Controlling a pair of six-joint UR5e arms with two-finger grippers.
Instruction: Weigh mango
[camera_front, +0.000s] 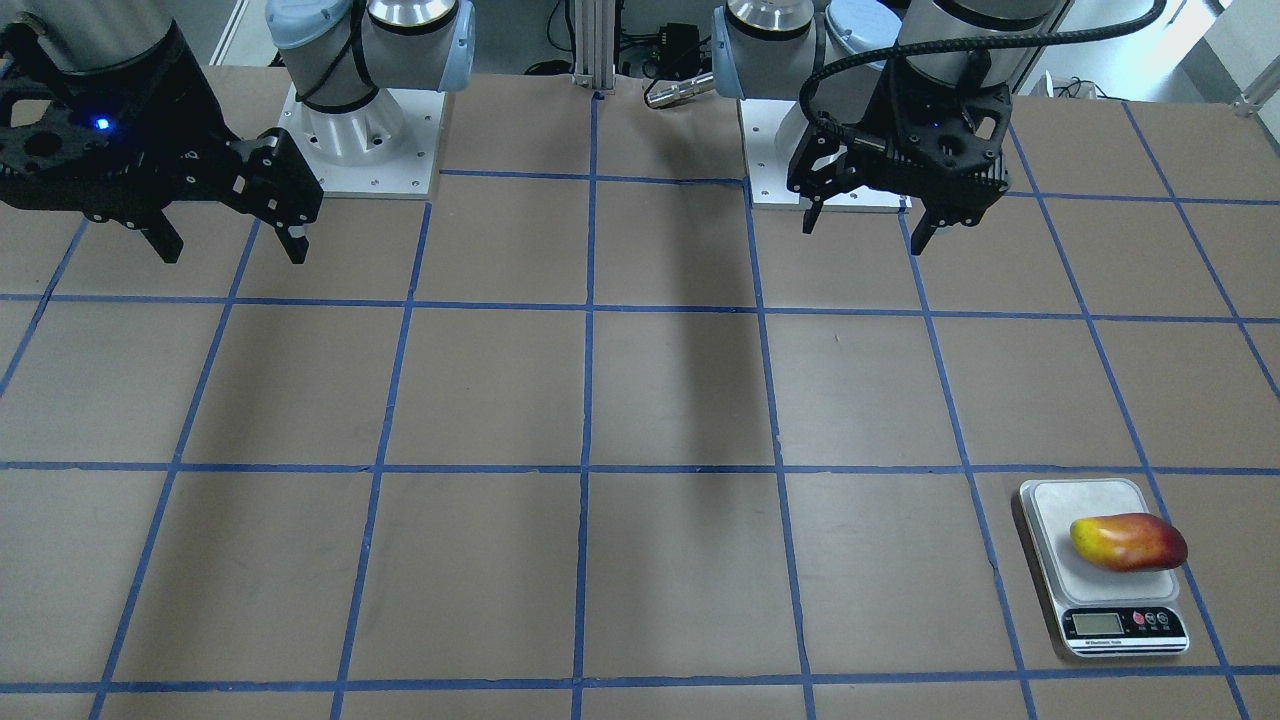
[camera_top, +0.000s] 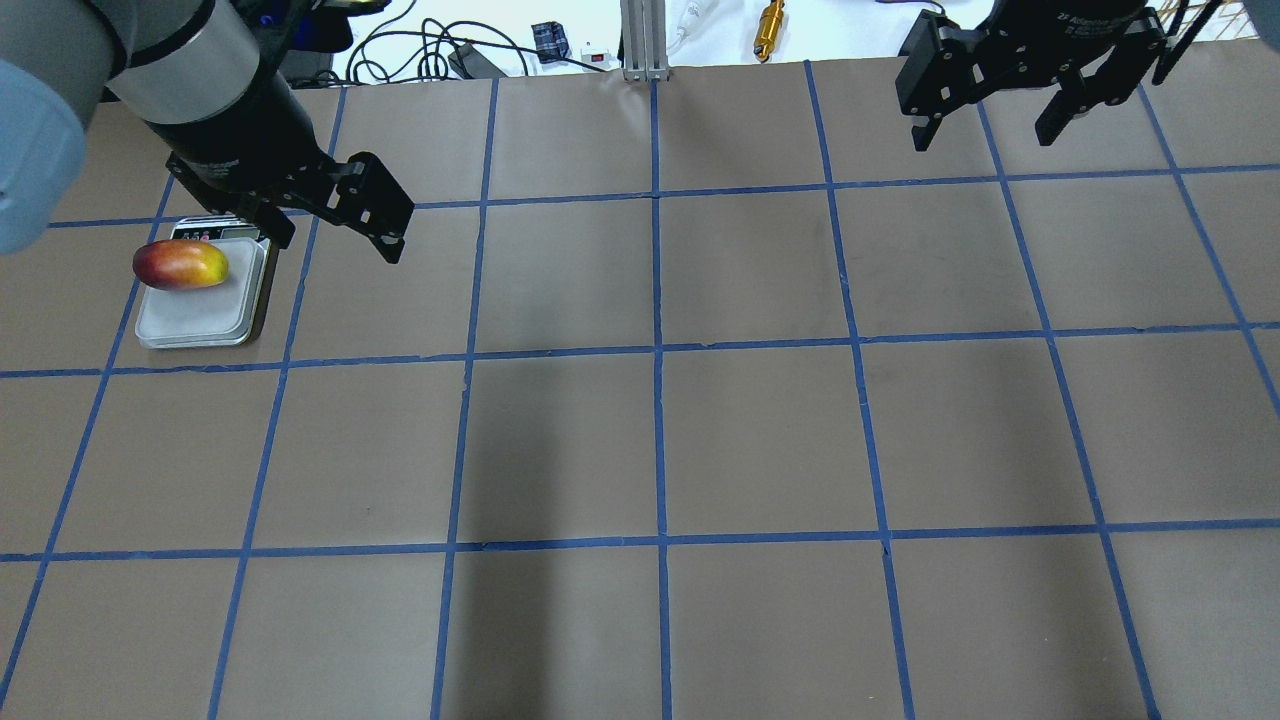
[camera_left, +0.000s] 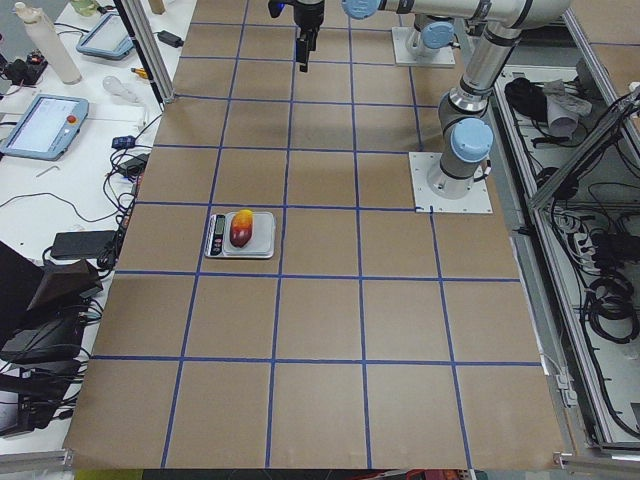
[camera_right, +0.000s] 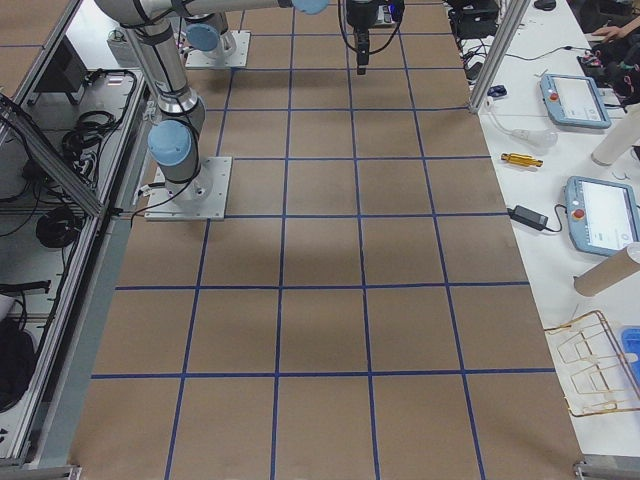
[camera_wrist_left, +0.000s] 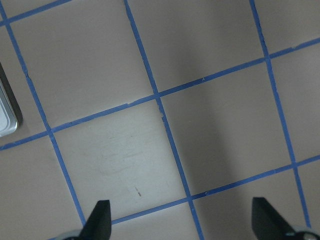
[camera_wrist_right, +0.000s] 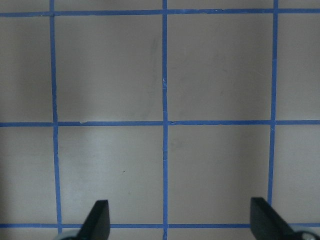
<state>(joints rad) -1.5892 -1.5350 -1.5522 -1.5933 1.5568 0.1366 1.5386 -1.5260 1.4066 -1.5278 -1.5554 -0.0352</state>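
The mango (camera_front: 1128, 541), yellow at one end and red at the other, lies on its side on the platform of the silver kitchen scale (camera_front: 1056, 506). It also shows in the overhead view (camera_top: 181, 264) on the scale (camera_top: 200, 322), and in the exterior left view (camera_left: 241, 228). My left gripper (camera_top: 337, 245) is open and empty, raised above the table beside the scale, apart from the mango. Its wrist view (camera_wrist_left: 182, 220) shows only a corner of the scale (camera_wrist_left: 7, 115). My right gripper (camera_top: 982, 140) is open and empty, high over the far right of the table.
The brown table top (camera_top: 660, 440) carries a blue tape grid. The two arm bases (camera_front: 360, 130) (camera_front: 800, 150) stand at the robot's edge. A brass tool (camera_top: 770, 18) and cables lie beyond the far edge. Tablets (camera_right: 600, 210) sit on side benches.
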